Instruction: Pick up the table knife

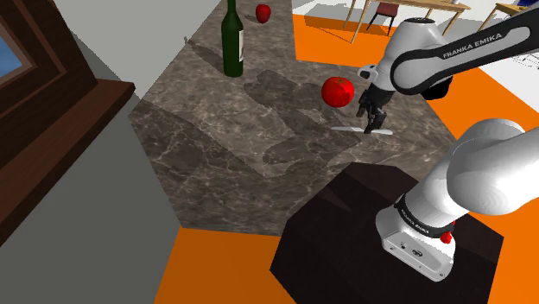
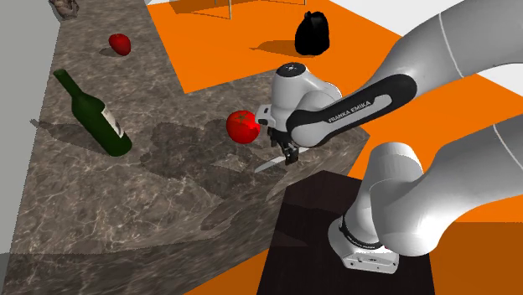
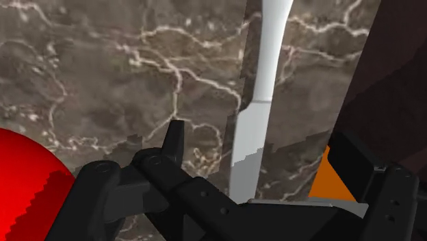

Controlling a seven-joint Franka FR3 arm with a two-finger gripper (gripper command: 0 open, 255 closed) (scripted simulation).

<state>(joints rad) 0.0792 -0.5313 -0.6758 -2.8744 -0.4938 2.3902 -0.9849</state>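
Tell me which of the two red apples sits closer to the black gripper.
The round red apple right beside the gripper; the other red apple lies far off, past the dark green bottle.

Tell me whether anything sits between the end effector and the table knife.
Nothing visible does. The open end effector is right over the table knife, which lies between its fingers; the red apple sits off to one side.

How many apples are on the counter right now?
2. The near apple sits beside the table knife, close to the stand. The far apple lies at the counter's far end, past the green bottle. None seems hidden.
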